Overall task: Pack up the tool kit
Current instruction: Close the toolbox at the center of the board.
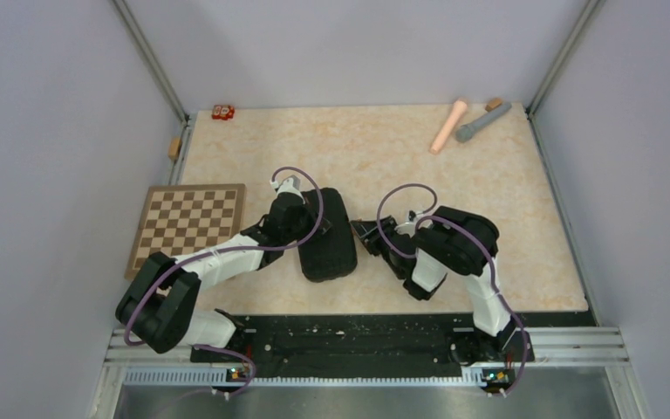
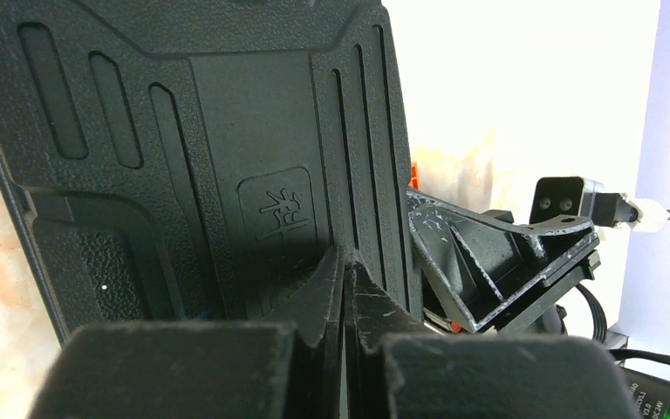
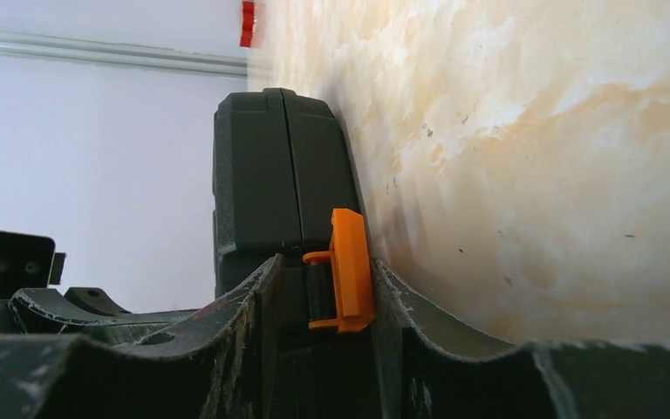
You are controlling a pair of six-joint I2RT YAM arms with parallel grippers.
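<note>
- Tool kit case (image 1: 336,249) lies flat and closed in the middle of the desk (image 1: 419,166), between the two arms. Its contents are hidden.
- Left hand (image 2: 346,262) is clenched on nothing, its tips set against the ribbed lid. It reads as holding the lid down.
- Right hand (image 3: 324,262) is half spread, one finger either side of the case's right edge, with the orange latch (image 3: 349,271) between them. Cannot tell whether they pinch or merely flank it.
- Handling, judged: rigid moulded plastic, grained so not slick. Probably light enough to skid if shoved sideways.
- Best hold: across the thin edge beside the latch, squeezing lid and base together. The latch is small, so press it and never lift by it.
</note>
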